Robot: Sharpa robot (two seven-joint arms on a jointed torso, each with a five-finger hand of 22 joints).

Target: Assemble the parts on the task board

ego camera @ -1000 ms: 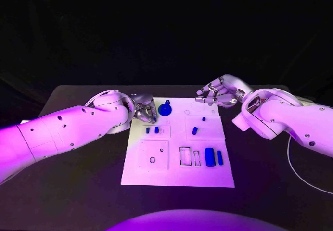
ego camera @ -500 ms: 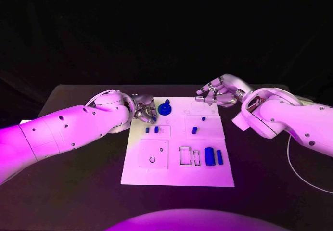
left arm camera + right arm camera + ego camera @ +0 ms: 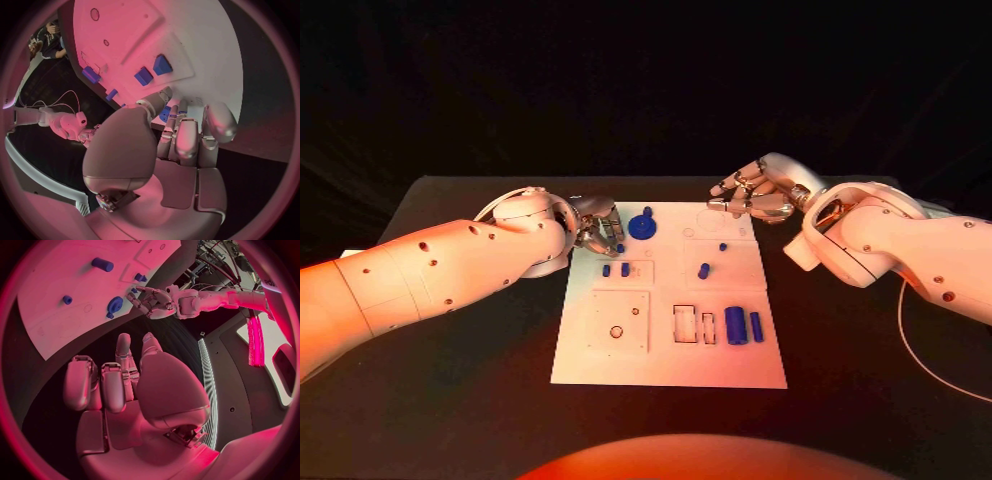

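The white task board (image 3: 668, 360) lies in the middle of the black table. A round blue part (image 3: 643, 226) (image 3: 114, 305) stands near its far edge, and blue (image 3: 165, 114) shows past my left hand's fingers. My left hand (image 3: 596, 228) (image 3: 181, 135) (image 3: 152, 300) hovers at the board's far left corner, fingers curled, a small gap from that part. Two small blue parts (image 3: 615, 269) (image 3: 153, 71) sit in a recess below it. My right hand (image 3: 753, 196) (image 3: 125, 380) hangs by the far right corner, fingers curled in, holding nothing.
More blue parts sit on the board: a peg (image 3: 705, 270), a small stub (image 3: 723, 246) and two upright bars (image 3: 744, 326) beside rectangular slots (image 3: 687, 323). A square plate with holes (image 3: 619, 321) takes the near left. A thin white cable (image 3: 920, 350) runs at the table's right.
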